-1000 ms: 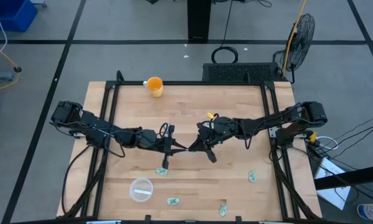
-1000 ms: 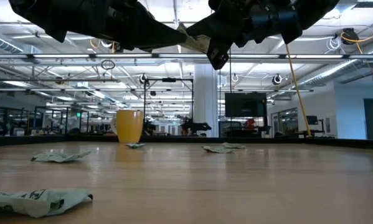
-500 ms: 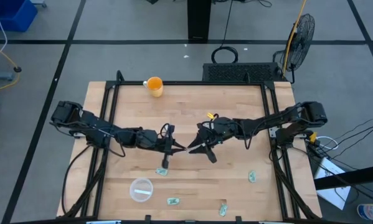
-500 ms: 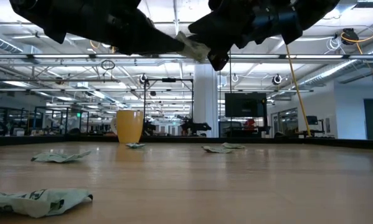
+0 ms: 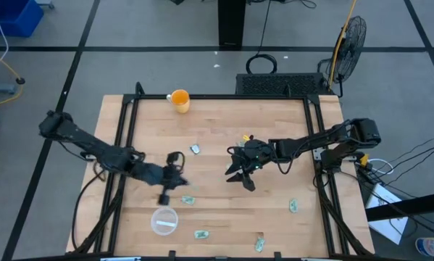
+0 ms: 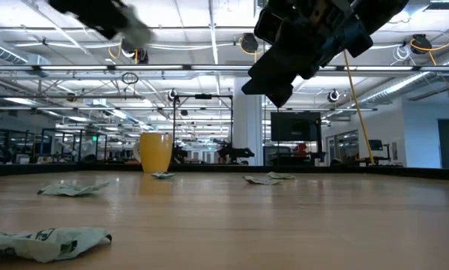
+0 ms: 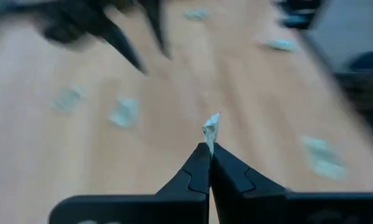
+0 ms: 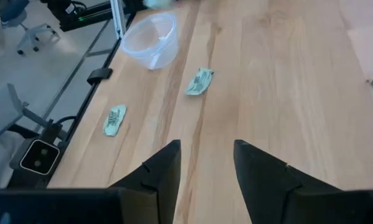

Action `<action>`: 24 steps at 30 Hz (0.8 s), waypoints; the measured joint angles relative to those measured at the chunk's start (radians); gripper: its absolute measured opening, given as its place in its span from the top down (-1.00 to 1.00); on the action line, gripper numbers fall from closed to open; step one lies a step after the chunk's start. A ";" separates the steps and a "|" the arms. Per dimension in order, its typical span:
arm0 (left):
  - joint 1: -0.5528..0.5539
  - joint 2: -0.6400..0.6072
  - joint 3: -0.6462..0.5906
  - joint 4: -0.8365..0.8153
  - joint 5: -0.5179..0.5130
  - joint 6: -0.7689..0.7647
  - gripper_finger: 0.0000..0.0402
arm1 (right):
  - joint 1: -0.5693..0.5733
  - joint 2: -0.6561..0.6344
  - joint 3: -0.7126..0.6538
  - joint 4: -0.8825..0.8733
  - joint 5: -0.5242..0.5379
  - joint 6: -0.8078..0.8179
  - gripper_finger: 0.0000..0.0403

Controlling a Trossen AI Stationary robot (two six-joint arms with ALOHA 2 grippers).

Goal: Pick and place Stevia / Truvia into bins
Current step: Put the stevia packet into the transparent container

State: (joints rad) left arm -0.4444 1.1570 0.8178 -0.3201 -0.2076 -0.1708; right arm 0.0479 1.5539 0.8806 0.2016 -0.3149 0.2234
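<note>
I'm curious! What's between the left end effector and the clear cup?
High view: only bare table between the left end effector, holding a sachet, and clear cup.

The left gripper is pinched closed (fingertips meeting), arm reaching high above the table; the right gripper hangs mid-table, fingers parted.

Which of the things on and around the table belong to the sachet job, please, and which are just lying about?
Part of the job:
- sachet pinched in the left gripper
- loose sachets
- clear cup
- right gripper, fingers apart, empty

Lying about:
- orange cup at the table's far edge
- fan on the floor
</note>
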 joint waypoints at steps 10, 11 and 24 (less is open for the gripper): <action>-0.273 0.024 0.010 -0.278 0.044 -0.651 0.96 | 0.000 0.000 0.000 0.011 0.003 -0.069 0.30; -0.294 0.042 0.010 -0.277 0.050 -0.696 0.95 | 0.000 0.000 0.000 0.011 0.003 -0.078 0.30; -0.331 0.248 0.009 -0.255 0.241 -0.943 0.94 | 0.000 0.000 0.000 0.011 0.003 -0.081 0.31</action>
State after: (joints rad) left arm -0.7756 1.4052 0.8272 -0.5751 0.0334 -1.1136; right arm 0.0475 1.5539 0.8806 0.2127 -0.3119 0.1427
